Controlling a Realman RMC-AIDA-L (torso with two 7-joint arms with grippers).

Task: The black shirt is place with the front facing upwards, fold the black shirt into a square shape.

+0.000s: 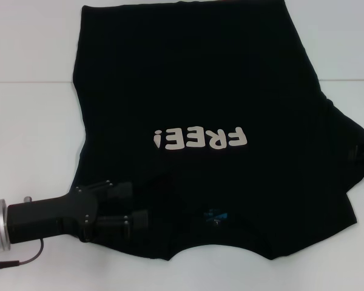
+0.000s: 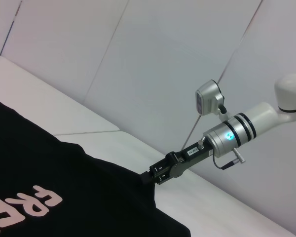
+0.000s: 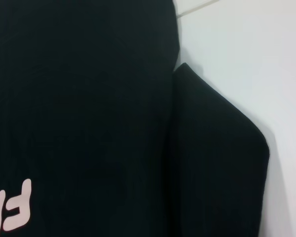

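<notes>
The left pincer (image 1: 130, 209) is held well above the near left of the white desk (image 1: 30, 133), its two black fingers (image 1: 118, 191) pointing across over the near left part of the black shirt (image 1: 200, 91). The fingers stand apart, one above the other in the head view, and whether any cloth is caught between them cannot be told, black on black.

Just beyond the left pincer's tips, toward the robot's right, sits the collar with the small blue neck label (image 1: 216, 214), at the shirt's near edge. Farther from the pincer, past the collar, the off-white "FREE!" lettering (image 1: 200, 139) runs across the chest, upside down as seen from the head. The shirt lies front up, spread over the middle of the desk, with its hem at the far edge of the view.

The right pincer (image 2: 155, 177) is well apart from the left one, at the shirt's right edge. In the left wrist view it meets the black cloth at the edge, where a sleeve sticks out from the body. Whether it is open or closed cannot be told.

Behind it, the silver right arm (image 2: 237, 132) carries a lit blue ring.
</notes>
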